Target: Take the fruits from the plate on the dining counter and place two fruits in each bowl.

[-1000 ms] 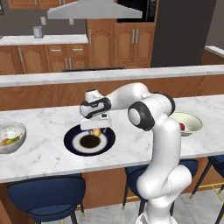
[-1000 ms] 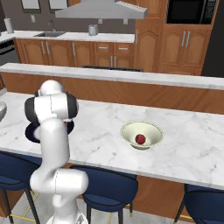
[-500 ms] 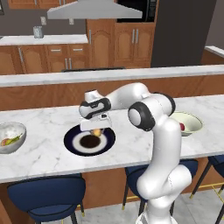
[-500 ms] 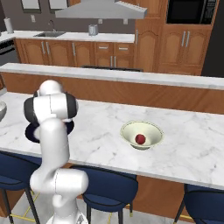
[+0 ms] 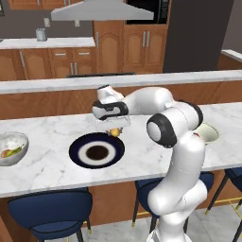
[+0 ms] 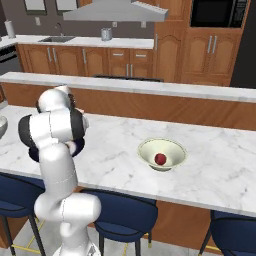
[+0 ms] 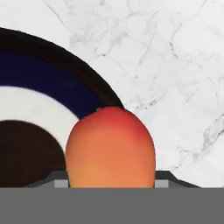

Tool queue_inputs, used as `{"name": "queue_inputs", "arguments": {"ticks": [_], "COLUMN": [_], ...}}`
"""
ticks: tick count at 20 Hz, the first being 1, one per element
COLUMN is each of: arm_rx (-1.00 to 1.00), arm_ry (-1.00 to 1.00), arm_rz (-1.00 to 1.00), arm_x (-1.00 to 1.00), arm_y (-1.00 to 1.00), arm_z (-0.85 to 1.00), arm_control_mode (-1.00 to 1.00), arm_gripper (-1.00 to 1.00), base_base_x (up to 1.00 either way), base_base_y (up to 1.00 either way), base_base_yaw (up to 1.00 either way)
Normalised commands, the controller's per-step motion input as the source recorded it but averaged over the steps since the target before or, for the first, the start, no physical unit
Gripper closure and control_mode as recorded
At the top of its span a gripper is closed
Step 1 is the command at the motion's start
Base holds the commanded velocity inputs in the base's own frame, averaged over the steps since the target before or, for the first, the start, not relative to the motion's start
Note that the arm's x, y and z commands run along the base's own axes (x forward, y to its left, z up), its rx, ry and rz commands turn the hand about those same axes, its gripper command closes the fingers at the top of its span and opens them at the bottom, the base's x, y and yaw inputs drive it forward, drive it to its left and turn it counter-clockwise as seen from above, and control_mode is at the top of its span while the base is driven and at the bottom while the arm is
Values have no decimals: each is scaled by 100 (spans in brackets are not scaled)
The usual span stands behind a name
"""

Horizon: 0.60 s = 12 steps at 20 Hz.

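marbled dining counter [image 5: 56, 163], wood cabinets [image 6: 120, 62] behind.

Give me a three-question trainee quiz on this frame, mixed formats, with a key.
1. True or false: the gripper is shut on the orange fruit.
2. Multiple choice: what lies in the cream-green bowl? A. a red fruit. B. two yellow fruits. C. a spoon.
3. Short answer: which side of the plate does the grey bowl stand on in the left base view?

Key:
1. True; the hand view shows the fruit between the fingers, above the plate's edge.
2. A; the red fruit is seen in the right base view.
3. To its left, near the end of the dining counter, with fruit inside.
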Motion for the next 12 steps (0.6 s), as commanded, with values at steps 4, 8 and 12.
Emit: {"name": "queue_inputs", "arguments": {"ticks": [4,8,12], "arm_rx": [-13,-3,0], "arm_ry": [-2,0,-1], "arm_rz": [-9,-20,-18], "arm_x": [-18,-20,-43], "arm_y": [-96,-100,-100], "arm_z": [85,80,53], "arm_control_mode": [-100,-100,-100], "arm_gripper": [100,100,100], "base_base_x": [0,0,0], "base_base_y": [0,0,0], "base_base_yaw": [0,0,0]}}
